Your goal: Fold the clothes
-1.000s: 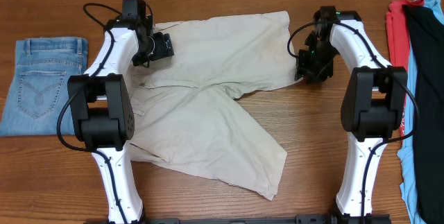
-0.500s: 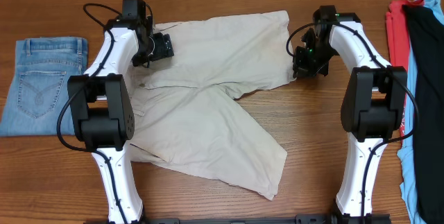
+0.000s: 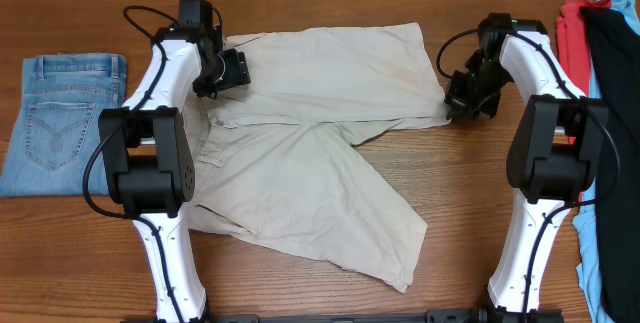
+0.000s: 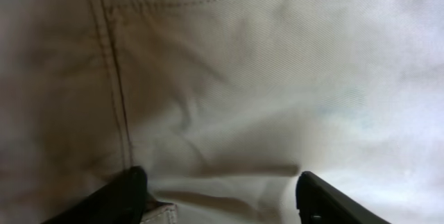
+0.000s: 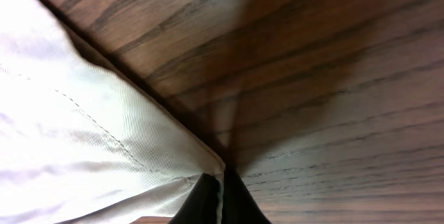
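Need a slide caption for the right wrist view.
Shut right gripper pinches the hem corner of the pale beige cotton shorts over the wooden table.

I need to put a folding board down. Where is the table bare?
The table is bare between the shorts and the right arm, and below the jeans, left of the left arm. The right edge is crowded with piled garments; the shorts cover the middle.
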